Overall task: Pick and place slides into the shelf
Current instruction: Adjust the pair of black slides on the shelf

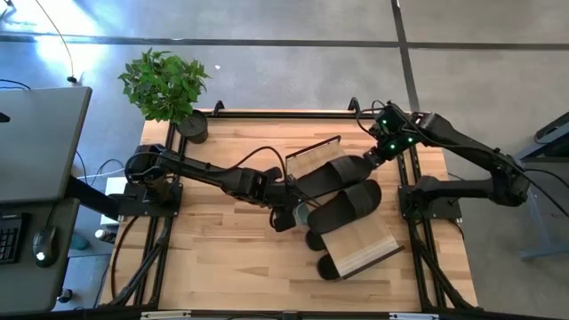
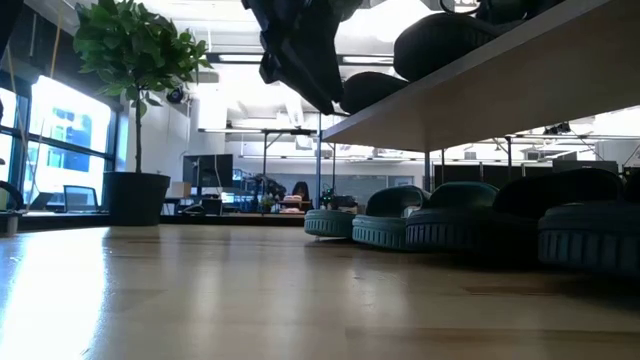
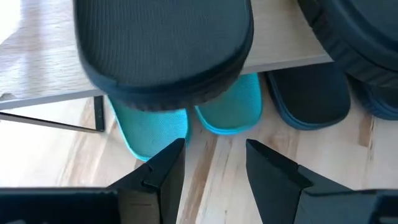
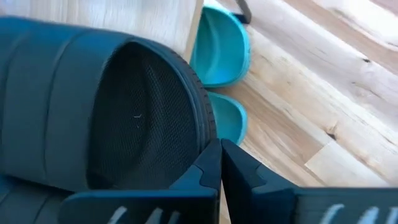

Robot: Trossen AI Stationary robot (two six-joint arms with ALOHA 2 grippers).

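The shelf [image 1: 366,242] stands mid-table, its sloping plank [image 3: 37,68] carrying two black slides [image 1: 333,173] [image 1: 348,204]. Both green slides [image 3: 152,127] [image 3: 233,109] and a black one [image 3: 311,96] lie on the table beneath it; another black slide [image 1: 329,267] pokes out at the near end. My left gripper [image 3: 214,149] hovers open at the shelf's left side [image 1: 289,216], in front of an overhanging black slide end [image 3: 168,50]. My right gripper [image 4: 220,149] is shut at the far black slide's right end [image 1: 375,158]. My right gripper's shut fingers [image 4: 208,158] sit right beside the rim [image 4: 202,124] of the far black slide's end, coming from the table's right side. Whether they touch it, I cannot tell. The slide lies on the shelf's plank.
A potted plant [image 1: 164,84] stands at the table's far left corner. Bare tabletop lies near and left of the shelf [image 1: 222,267]. A desk with a monitor and mouse [image 1: 40,244] sits beyond the left edge.
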